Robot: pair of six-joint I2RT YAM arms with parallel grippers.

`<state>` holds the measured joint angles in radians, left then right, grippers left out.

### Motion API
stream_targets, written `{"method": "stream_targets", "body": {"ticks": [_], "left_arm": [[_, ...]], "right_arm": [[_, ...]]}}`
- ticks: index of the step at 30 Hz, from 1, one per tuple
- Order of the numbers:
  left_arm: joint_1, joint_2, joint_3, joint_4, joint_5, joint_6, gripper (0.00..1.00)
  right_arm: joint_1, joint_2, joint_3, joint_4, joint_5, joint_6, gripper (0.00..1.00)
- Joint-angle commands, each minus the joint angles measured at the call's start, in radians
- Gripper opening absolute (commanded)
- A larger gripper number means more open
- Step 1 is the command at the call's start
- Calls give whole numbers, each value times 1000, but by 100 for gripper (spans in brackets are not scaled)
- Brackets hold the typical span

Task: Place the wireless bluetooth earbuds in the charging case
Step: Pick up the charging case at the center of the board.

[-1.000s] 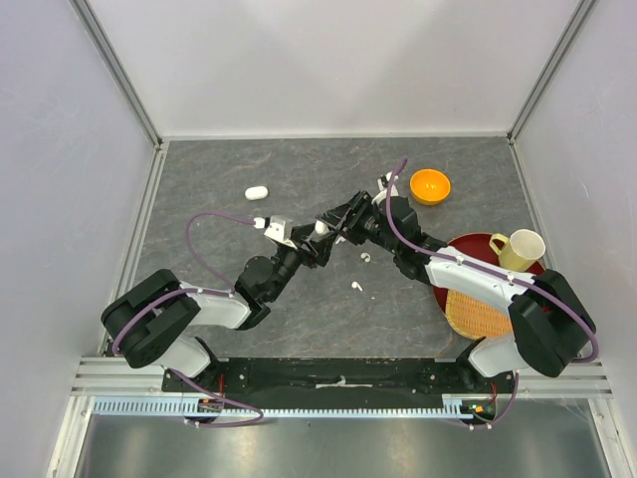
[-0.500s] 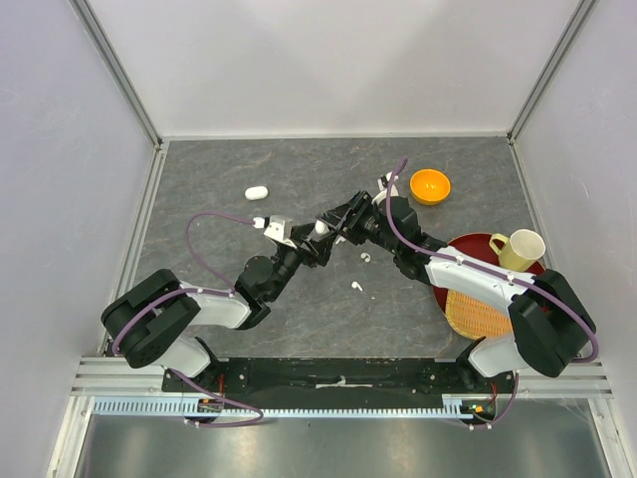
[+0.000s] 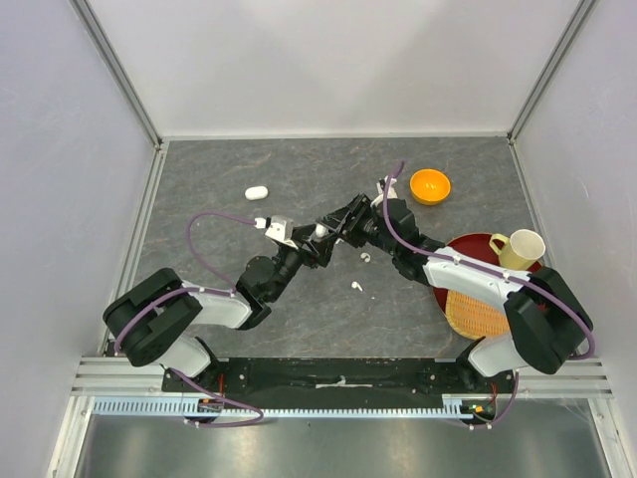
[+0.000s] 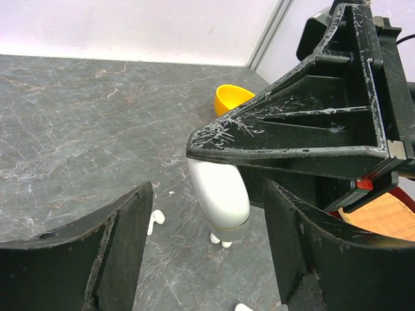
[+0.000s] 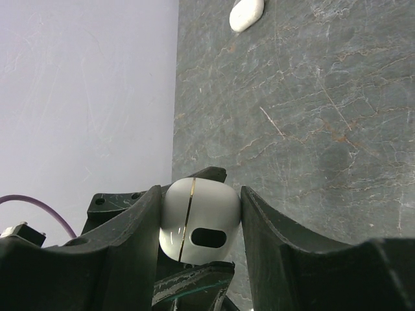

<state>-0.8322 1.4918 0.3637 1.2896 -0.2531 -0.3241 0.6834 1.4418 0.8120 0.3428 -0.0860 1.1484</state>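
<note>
A white pill-shaped plastic charging case point(image 5: 207, 207) is clamped in the right gripper point(image 5: 200, 202) above the middle of the grey marbled desk point(image 3: 199, 179).
Both black fingers are pressed against the case's sides, with its seam and a dark oval slot turned toward the right wrist camera. The left gripper point(image 4: 209, 189) is spread wide; the case is seen between its pads, apart from both. The tiny glossy white short-stemmed earbuds point(image 3: 355, 287) are seen lying loose on the desk, just toward the near edge from the grippers. A second white pill-shaped case point(image 3: 257, 192) is laid toward the far left corner, and an orange plastic bowl point(image 3: 430, 185) toward the far right corner.
</note>
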Motion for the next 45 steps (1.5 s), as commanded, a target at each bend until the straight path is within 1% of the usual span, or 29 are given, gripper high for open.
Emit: {"method": "stream_targets", "body": {"ticks": [1, 5, 11, 12, 13, 18, 23, 26, 27, 29, 30, 31, 32, 33, 34, 35, 36, 38, 39, 41, 42, 43, 44, 45], "left_arm": [[-5, 1, 24, 332, -28, -4, 74], [-7, 18, 29, 330, -37, -3, 71], [-7, 35, 47, 332, -43, 7, 63], [-7, 38, 53, 332, -44, 7, 59], [-7, 38, 55, 333, -51, 5, 57], [-7, 47, 64, 346, -52, -1, 55], [-5, 45, 52, 346, -61, -4, 50], [-5, 48, 44, 346, -72, -9, 43], [-7, 47, 41, 346, -77, -9, 37], [-7, 48, 38, 344, -84, -10, 30], [-5, 51, 35, 344, -84, -10, 23], [-7, 51, 34, 344, -83, -10, 19], [-5, 51, 32, 343, -81, -9, 14], [-7, 51, 31, 340, -81, -10, 6], [-5, 54, 29, 338, -78, -12, 3], [-7, 56, 26, 336, -75, -10, 2], [-5, 56, 24, 336, -72, -10, 2], [-5, 51, 17, 326, -52, 0, 2], [-4, 41, 15, 318, -43, 8, 2], [-2, 16, 4, 263, -8, 34, 2], [1, -20, 0, 235, 4, 39, 2], [10, -42, -3, 205, 46, 51, 2], [16, -65, 0, 168, 64, 59, 2], [24, -94, 6, 57, 92, 62, 2]], "right_arm": [[4, 8, 6, 45, 2, -7, 32], [4, 6, 4, 50, -8, -6, 32], [8, -23, -13, 55, -11, 19, 32], [10, -26, -14, 55, -12, 19, 32], [10, -26, -14, 53, -14, 20, 32], [13, -21, -31, 68, -20, 33, 32], [15, -18, -34, 88, -23, 40, 32], [16, -21, -37, 97, -24, 42, 32], [16, -24, -39, 101, -26, 42, 32], [16, -27, -45, 114, -26, 45, 32], [16, -30, -48, 119, -26, 43, 33], [15, -32, -51, 127, -26, 45, 37], [16, -35, -54, 137, -31, 47, 38], [16, -37, -57, 143, -32, 44, 40], [16, -37, -59, 151, -34, 45, 42], [16, -40, -60, 154, -35, 42, 44], [15, -44, -60, 154, -35, 40, 53], [15, -49, -59, 148, -34, 27, 64], [12, -60, -59, 144, -31, 19, 74], [2, -75, -53, 113, -29, -9, 83], [-11, -93, -48, 101, -31, -22, 91], [-22, -104, -43, 81, -29, -35, 98], [-31, -116, -28, 29, -31, -70, 98], [-51, -138, -19, -2, -32, -90, 98]]}}
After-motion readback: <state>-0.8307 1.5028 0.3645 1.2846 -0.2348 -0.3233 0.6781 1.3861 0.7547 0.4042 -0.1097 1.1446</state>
